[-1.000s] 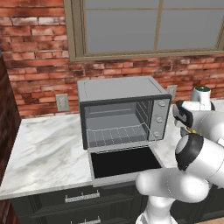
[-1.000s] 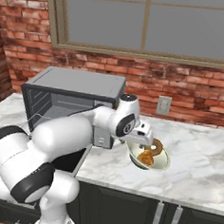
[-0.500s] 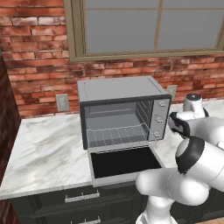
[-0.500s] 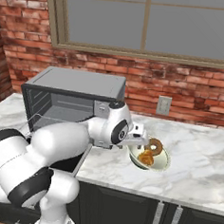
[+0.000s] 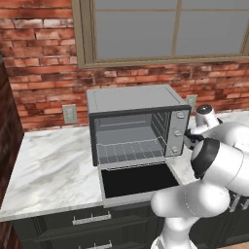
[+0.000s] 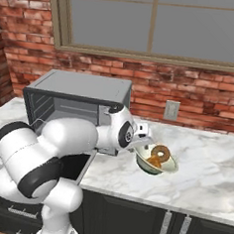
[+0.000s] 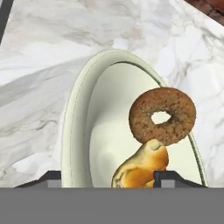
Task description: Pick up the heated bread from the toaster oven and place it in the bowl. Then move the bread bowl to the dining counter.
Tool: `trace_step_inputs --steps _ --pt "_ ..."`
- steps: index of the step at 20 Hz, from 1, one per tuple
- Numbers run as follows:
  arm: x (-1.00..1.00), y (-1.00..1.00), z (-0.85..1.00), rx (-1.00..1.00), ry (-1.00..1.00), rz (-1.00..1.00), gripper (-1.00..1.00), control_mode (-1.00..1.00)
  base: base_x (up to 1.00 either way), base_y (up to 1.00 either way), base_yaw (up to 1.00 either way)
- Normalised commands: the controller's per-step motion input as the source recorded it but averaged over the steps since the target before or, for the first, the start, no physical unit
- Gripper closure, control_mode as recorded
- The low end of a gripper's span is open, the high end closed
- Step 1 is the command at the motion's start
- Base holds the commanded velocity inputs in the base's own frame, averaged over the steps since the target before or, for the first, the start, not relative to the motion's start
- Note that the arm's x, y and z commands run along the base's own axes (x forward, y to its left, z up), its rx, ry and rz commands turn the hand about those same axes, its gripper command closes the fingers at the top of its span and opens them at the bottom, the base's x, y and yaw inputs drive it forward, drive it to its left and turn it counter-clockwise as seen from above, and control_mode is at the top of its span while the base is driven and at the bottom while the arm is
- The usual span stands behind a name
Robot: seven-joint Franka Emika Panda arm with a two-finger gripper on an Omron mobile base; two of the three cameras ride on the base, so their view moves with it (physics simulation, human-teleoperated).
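Here, gripper (image 7: 107, 178): fingers (image 7: 168, 178) spread, tips either side of the bowl's near rim; whether they grip it cannot be told.
Bowl (image 7: 76, 127): pale, on the marble counter (image 6: 209, 168), right of the toaster oven (image 6: 78, 98).
Heated bread (image 7: 140, 168): golden lump in the bowl, between the fingertips.
Donut (image 7: 162, 115): brown ring, leaning just beyond the bread, touching it.

You'll find the heated bread (image 7: 142, 168), a lumpy golden-orange piece, lying inside the bowl (image 7: 78, 131), touching a darker brown ring (image 7: 162, 115) that leans over it. The wide, pale bowl sits tilted on the marble counter (image 6: 209, 171), about midway between its front edge and the wall, just right of the toaster oven (image 5: 133, 129), whose glass door (image 5: 138, 180) hangs open, its rack (image 5: 129, 150) bare.
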Motion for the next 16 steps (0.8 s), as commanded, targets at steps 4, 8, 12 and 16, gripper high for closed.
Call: trace_step_inputs --steps 4,8,12,16 --pt "-0.02 0.00 0.00 0.00 0.00 0.00 1.00 -1.00 0.00 0.00 0.00" --pt "-0.47 0.01 0.00 0.00 -0.01 0.04 1.00 -1.00 0.00 0.00 0.00" --pt "-0.80 0.18 0.11 -0.01 -0.15 0.05 1.00 -1.00 0.00 0.00 0.00" --pt "-0.66 0.63 0.70 -0.15 -0.37 0.11 1.00 -1.00 0.00 0.00 0.00"
